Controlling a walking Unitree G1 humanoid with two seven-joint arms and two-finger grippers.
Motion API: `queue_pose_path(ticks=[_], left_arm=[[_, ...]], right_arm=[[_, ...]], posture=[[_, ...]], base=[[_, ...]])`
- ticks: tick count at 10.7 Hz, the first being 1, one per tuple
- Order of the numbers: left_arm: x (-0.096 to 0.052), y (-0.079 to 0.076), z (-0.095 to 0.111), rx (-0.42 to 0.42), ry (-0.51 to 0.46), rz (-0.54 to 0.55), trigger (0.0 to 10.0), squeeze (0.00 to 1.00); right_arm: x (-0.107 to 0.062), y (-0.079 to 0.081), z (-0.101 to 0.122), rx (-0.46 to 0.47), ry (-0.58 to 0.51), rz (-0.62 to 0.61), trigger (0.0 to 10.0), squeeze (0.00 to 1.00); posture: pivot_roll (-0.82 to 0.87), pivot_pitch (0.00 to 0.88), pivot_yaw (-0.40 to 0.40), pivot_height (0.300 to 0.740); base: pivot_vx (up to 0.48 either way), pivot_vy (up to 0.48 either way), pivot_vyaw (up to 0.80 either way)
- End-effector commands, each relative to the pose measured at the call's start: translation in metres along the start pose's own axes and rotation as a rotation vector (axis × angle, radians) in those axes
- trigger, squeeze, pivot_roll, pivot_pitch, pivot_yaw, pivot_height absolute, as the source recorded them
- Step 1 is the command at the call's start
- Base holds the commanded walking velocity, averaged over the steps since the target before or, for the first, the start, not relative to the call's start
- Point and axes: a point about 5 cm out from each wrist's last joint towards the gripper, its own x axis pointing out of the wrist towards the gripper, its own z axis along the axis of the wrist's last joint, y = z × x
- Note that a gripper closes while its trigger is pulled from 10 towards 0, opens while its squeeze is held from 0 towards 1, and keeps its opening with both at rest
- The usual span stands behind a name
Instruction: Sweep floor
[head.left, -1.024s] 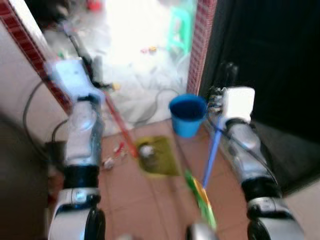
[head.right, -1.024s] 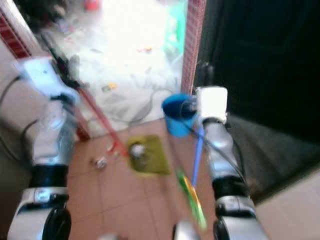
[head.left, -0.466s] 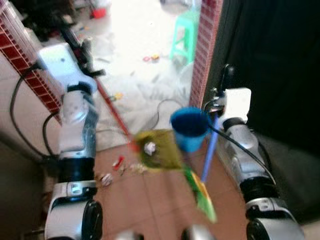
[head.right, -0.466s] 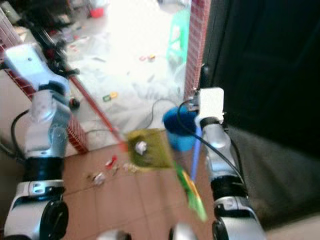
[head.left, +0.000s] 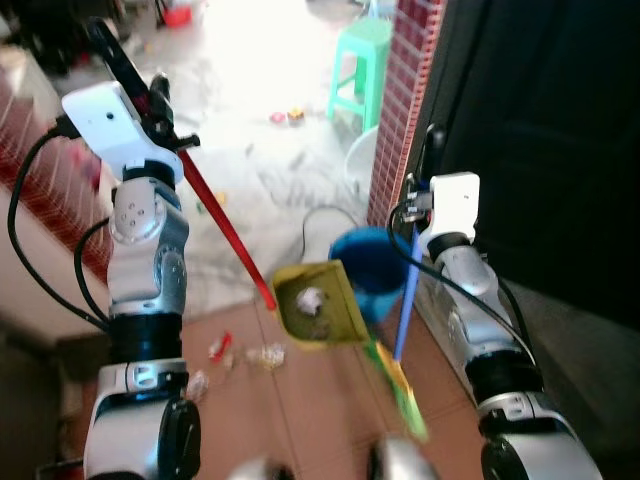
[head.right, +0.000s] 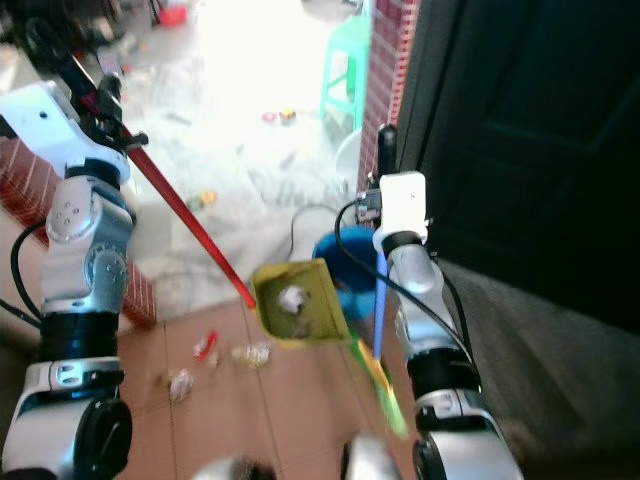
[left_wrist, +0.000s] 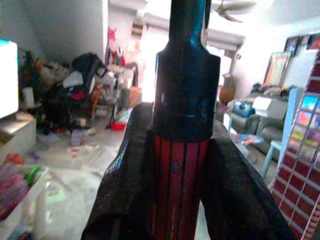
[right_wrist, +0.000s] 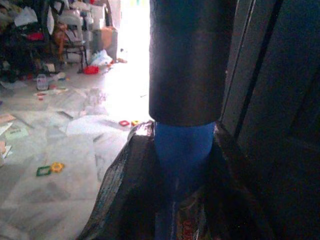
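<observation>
My left gripper (head.left: 152, 98) is shut on the red handle (left_wrist: 179, 180) of a yellow dustpan (head.left: 318, 308). The pan hangs tilted above the tiles with a crumpled white scrap (head.left: 308, 298) in it, its far edge against a blue bucket (head.left: 372, 268). My right gripper (head.left: 427, 165) is shut on the blue handle (right_wrist: 182, 148) of a broom. The broom's green and yellow bristles (head.left: 402, 388) reach down to the floor near my feet. Small bits of litter (head.left: 222, 348) lie on the brown tiles to the left of the pan.
A red brick pillar (head.left: 402, 110) and a dark door (head.left: 545, 150) stand right behind the bucket. A low brick wall (head.left: 40, 165) runs on the left. Beyond lie a bright, littered floor, a green stool (head.left: 358, 58) and a cable (head.left: 318, 214).
My left arm has risen and lifted the dustpan off the tiles, carrying it over to the blue bucket. The head view has shifted as well. The broom stays in the right gripper.
</observation>
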Motion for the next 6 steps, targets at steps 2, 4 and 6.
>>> queue_pose_path(ticks=[2,4,6], left_arm=[[0.005,-0.007,0.021,-0.04,-0.082,-0.019,10.0,0.0],[0.005,-0.006,0.021,-0.035,-0.082,-0.012,10.0,0.0],[0.005,-0.004,0.021,-0.029,-0.079,-0.008,10.0,0.0]], right_arm=[[0.003,0.002,0.003,-0.015,0.001,0.016,10.0,0.0],[-0.004,-0.001,-0.028,-0.156,0.2,0.029,10.0,0.0],[-0.003,-0.002,-0.027,-0.152,0.194,0.024,10.0,0.0]], posture=[[-0.11,0.029,0.068,0.74],[-0.1,0.029,0.067,0.74],[-0.1,0.03,0.068,0.74]], base=[[0.469,0.0,0.0],[0.467,0.0,0.0],[0.465,0.0,0.0]])
